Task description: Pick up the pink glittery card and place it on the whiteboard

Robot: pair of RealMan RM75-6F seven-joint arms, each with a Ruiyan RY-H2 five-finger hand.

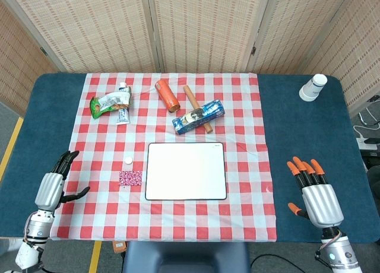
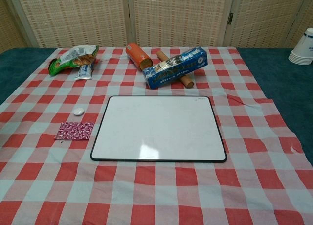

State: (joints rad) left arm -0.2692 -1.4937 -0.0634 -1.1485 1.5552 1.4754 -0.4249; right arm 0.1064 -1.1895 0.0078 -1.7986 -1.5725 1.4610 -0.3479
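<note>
The pink card (image 1: 130, 178) lies flat just right of the open, empty left hand (image 1: 54, 187), beside the whiteboard (image 1: 186, 171); probably thin, light and stiff, so pinch one edge.

A red-and-white checked cloth (image 1: 237, 136) is covering the middle of the blue worktop (image 1: 297, 130). A green snack bag (image 1: 107, 102) is lying at the far left of the cloth, touching a white tube (image 1: 123, 110). An orange can (image 1: 167, 95) is lying on its side near a wooden rolling pin (image 1: 196, 107), and a blue box (image 1: 199, 117) is resting across the pin. A small white cap (image 1: 128, 161) is sitting on the cloth. White paper cups (image 1: 313, 87) are standing stacked upside down at the far right.
</note>
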